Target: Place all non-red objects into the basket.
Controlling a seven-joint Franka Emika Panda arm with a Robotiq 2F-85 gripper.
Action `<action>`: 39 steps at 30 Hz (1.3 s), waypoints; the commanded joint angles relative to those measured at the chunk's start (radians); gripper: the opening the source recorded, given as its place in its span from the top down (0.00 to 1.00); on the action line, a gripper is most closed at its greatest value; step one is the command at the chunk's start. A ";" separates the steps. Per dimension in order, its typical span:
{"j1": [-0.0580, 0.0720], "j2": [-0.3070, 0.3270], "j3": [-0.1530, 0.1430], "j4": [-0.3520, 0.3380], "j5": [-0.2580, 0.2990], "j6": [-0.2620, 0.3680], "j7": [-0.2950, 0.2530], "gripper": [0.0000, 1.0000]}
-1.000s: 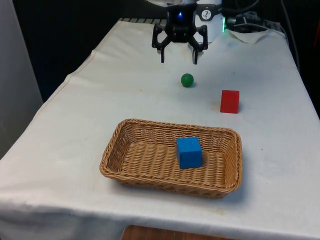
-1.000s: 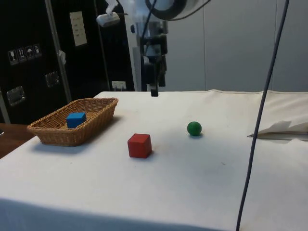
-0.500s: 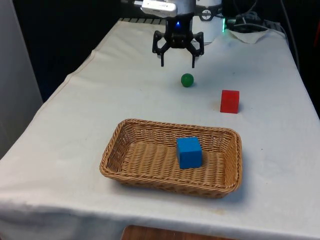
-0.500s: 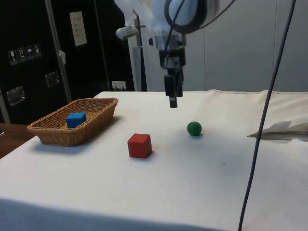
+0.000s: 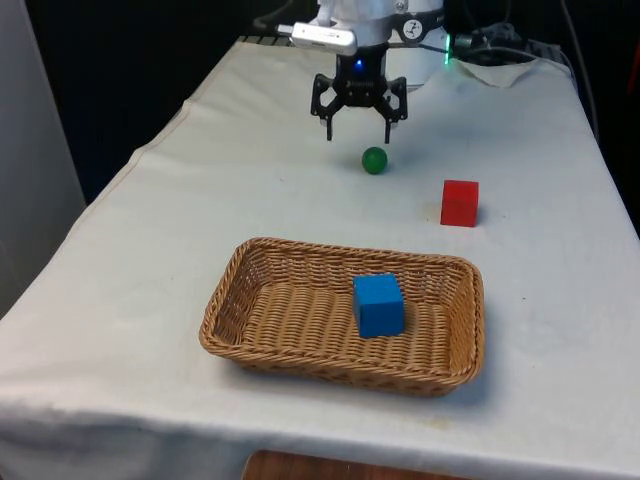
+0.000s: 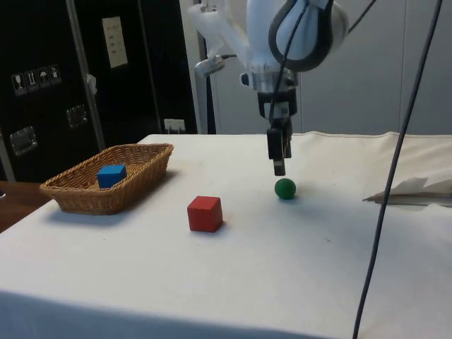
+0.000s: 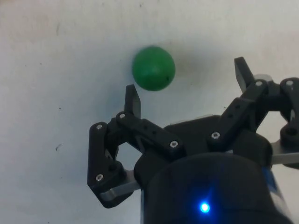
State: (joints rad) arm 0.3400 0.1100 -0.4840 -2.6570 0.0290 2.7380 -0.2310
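Observation:
A small green ball (image 5: 374,160) (image 6: 285,188) (image 7: 153,68) rests on the white cloth. My gripper (image 5: 359,130) (image 6: 280,168) (image 7: 188,86) hangs open just above the cloth, slightly towards the front view's left of the ball, not touching it. A wicker basket (image 5: 225,301) (image 6: 141,166) sits nearer the camera with a blue cube (image 5: 378,305) (image 6: 111,175) inside. A red cube (image 5: 460,203) (image 6: 205,213) stands on the cloth at the front view's right, between ball and basket in depth.
Cables and crumpled white paper (image 5: 500,60) (image 6: 417,189) lie at the table's far corner on the front view's right. A dark cable (image 6: 385,183) hangs down in the side view. The table edges (image 5: 130,170) drop off at both sides.
The gripper has come down and moved toward the green ball, from well above the table to just over the cloth beside it. It stayed open. The objects have not moved.

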 commanded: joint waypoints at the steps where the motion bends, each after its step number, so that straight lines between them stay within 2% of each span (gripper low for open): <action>1: 0.000 0.002 0.001 -0.004 0.001 0.004 0.000 0.00; 3: 0.000 0.003 0.014 -0.022 0.027 0.028 -0.009 0.00; 9: -0.004 0.011 0.036 -0.038 0.064 0.045 -0.019 0.00; 10: 0.000 0.028 0.026 -0.029 0.040 0.038 0.000 0.00; 11: -0.006 0.016 0.043 -0.039 0.079 0.048 -0.024 0.00; 17: -0.010 0.039 0.070 -0.036 0.141 0.057 -0.049 0.00; 18: 0.000 0.057 0.047 -0.029 0.098 0.054 -0.021 0.00; 19: -0.011 0.042 0.074 -0.035 0.154 0.059 -0.055 0.00; 25: -0.012 0.071 0.101 -0.004 0.251 0.055 -0.107 0.00; 26: 0.000 0.086 0.078 -0.006 0.214 0.061 -0.083 0.00; 27: -0.012 0.075 0.104 0.000 0.262 0.055 -0.113 0.00; 33: -0.011 0.101 0.115 0.017 0.299 0.063 -0.135 0.00; 34: 0.000 0.115 0.097 0.022 0.272 0.060 -0.114 0.00; 35: 0.000 0.120 0.099 0.022 0.276 0.060 -0.116 0.00; 36: -0.010 0.109 0.115 0.015 0.303 0.068 -0.137 0.00; 39: -0.009 0.113 0.115 0.009 0.302 0.074 -0.137 0.00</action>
State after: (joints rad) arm 0.3400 0.2360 -0.3840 -2.6430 0.3070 2.8030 -0.3490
